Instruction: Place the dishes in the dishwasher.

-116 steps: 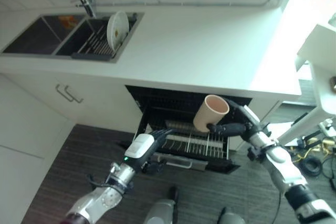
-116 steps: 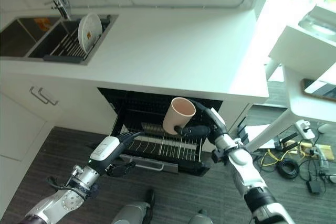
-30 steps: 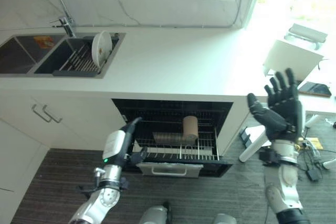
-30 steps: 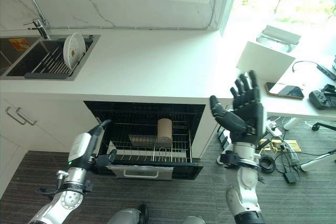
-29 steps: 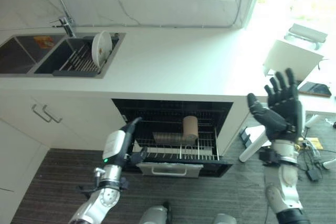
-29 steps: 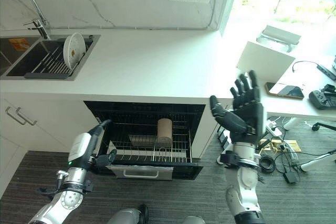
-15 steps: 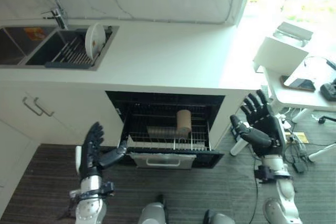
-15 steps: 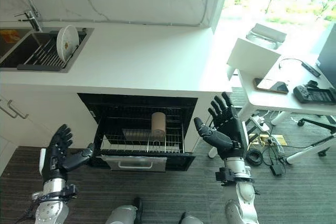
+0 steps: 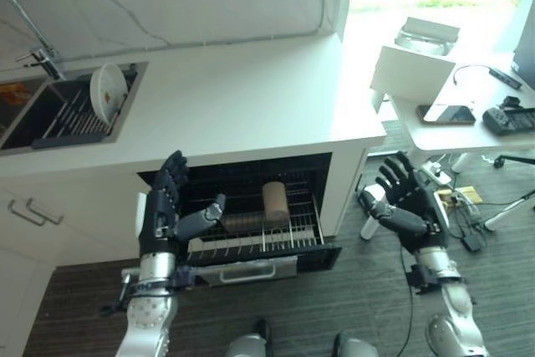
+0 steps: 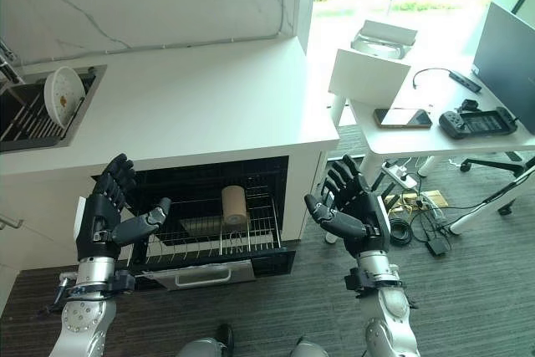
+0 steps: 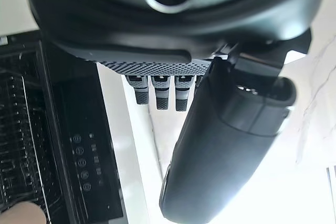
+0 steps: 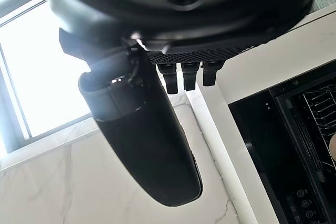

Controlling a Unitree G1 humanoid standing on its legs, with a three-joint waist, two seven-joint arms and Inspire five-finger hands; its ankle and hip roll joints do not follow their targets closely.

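Observation:
The dishwasher (image 9: 251, 175) stands open under the counter with its wire rack (image 9: 259, 238) pulled out. A tan cup (image 9: 275, 201) lies on its side in the rack beside a grey dish (image 9: 237, 222). A white plate (image 9: 106, 89) stands upright in the sink's drying rack (image 9: 67, 119). My left hand (image 9: 161, 206) is raised to the left of the rack, open, holding nothing. My right hand (image 9: 411, 206) is up on the right of the dishwasher, fingers spread, also empty. Both wrist views show straight fingers (image 11: 157, 93) and thumbs (image 12: 142, 140) with nothing between them.
White counter (image 9: 242, 106) spans the dishwasher. A faucet (image 9: 33, 48) rises by the sink. At the right, a white desk (image 10: 435, 135) carries a phone (image 10: 405, 116), a controller (image 10: 471, 122) and a monitor (image 10: 510, 48). Cables and a power strip (image 10: 418, 198) lie on the floor.
The camera view has shifted. Both open hands have turned and risen a little; my left hand now stands closer to the rack's left side. The cup now lies in the rack.

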